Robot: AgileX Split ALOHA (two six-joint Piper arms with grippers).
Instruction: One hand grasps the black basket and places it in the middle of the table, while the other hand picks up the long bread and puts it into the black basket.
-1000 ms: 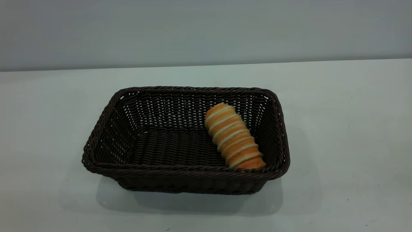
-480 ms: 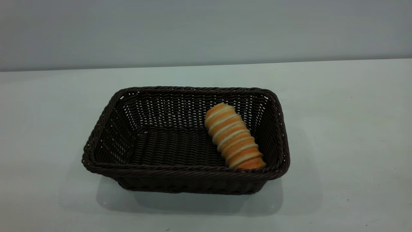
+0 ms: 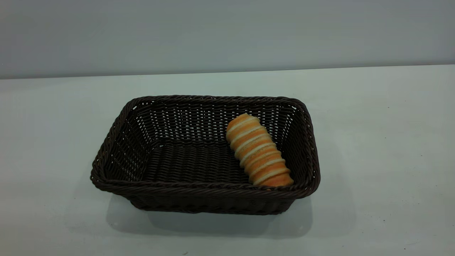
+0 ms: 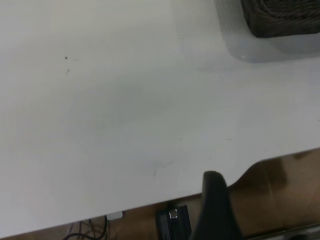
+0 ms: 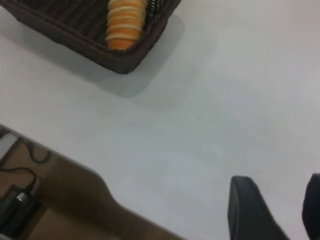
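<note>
The black basket [image 3: 206,190] stands in the middle of the white table [image 3: 373,142]. The long bread [image 3: 257,151] lies inside it at its right end, one tip leaning up against the back wall. Neither gripper shows in the exterior view. My left gripper [image 4: 215,200] hovers at the table's near edge, far from the basket, whose corner [image 4: 280,20] shows in the left wrist view. My right gripper [image 5: 280,200] is open and empty above bare table, well away from the basket [image 5: 75,25] and the bread [image 5: 125,22].
The table's front edge runs through both wrist views, with brown floor below it. A small black box [image 4: 172,222] and cables lie under the edge on the left side, and another black box [image 5: 15,205] with a cable on the right side.
</note>
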